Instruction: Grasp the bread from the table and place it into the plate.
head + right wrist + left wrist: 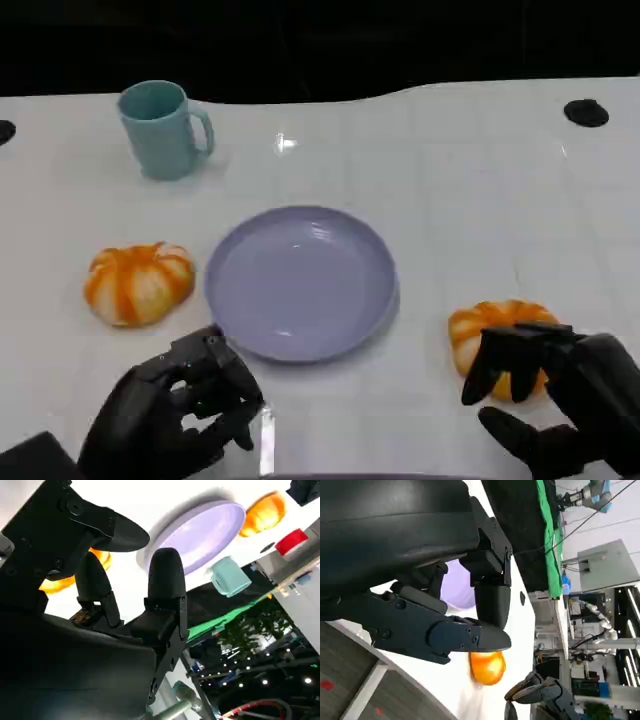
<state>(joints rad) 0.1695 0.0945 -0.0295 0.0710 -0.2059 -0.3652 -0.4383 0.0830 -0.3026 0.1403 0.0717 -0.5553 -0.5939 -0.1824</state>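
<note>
The white table (470,180) spreads across the head view, and near its middle sits the lilac plate (300,282), round, shallow and bare inside; it shows too in the right wrist view (200,530) and as a pale patch behind the fingers in the left wrist view (460,587). Down at the near edge on the robot's left, the left hand (185,415) rests low over the table just in front of the plate's rim, fingers curled inward with nothing between them, well apart from either bun. On the robot's right, the right hand (560,400) is up against the right-side bread (490,330), an orange-and-white pumpkin-shaped bun lying on the table just to the right of the plate; the fingers (510,350) arch over the bun's near side with the thumb spread below, but the hand hovers over that side, not around it, and whether the fingers actually touch the bun cannot be told. In the right wrist view that bun (65,582) glows orange behind the black fingers (165,577). A second pumpkin-shaped bread (138,283) lies on the table just left of the plate, apart from its rim, untouched. At the far left of the table stands the teal mug (160,128), upright, handle to the right, well apart from the plate. Smallest of all, a black round cap (585,113) sits at the table's far right edge.
</note>
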